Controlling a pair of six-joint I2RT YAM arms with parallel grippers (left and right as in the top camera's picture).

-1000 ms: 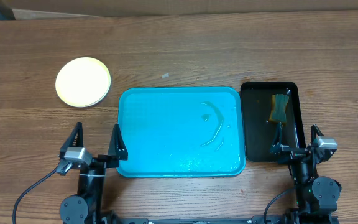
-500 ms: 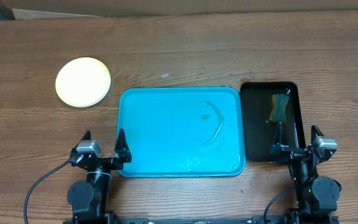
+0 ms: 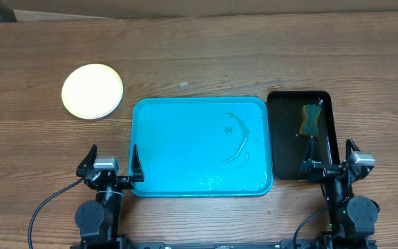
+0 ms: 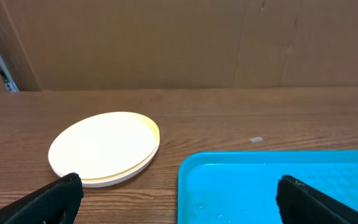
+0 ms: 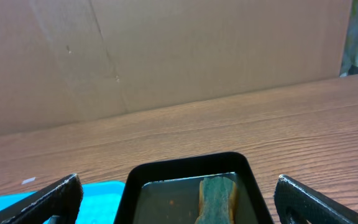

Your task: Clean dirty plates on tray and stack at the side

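Note:
The plates (image 3: pixel 92 91) lie stacked on the wood left of the tray; in the left wrist view the pale stack (image 4: pixel 104 148) shows two rims and a plain top face. The cyan tray (image 3: pixel 199 146) holds no plate, only thin streaks of water. My left gripper (image 3: pixel 111 162) stands open at the tray's near left corner, one finger over the wood and the other over the tray, with nothing between them (image 4: pixel 179 202). At the near end of the black tray, my right gripper (image 3: pixel 329 156) is also open and holds nothing (image 5: pixel 179 199).
A narrow black tray (image 3: pixel 282 138) right of the cyan one holds shallow water and a green-and-yellow sponge (image 3: pixel 311 118), also seen in the right wrist view (image 5: pixel 217 194). Brown cardboard walls off the far table edge. A tiny scrap (image 3: pixel 183 84) lies behind the tray.
My left gripper has come down lower, shifted slightly right and squared up at the tray's near left corner. The right arm, plates and sponge have not moved.

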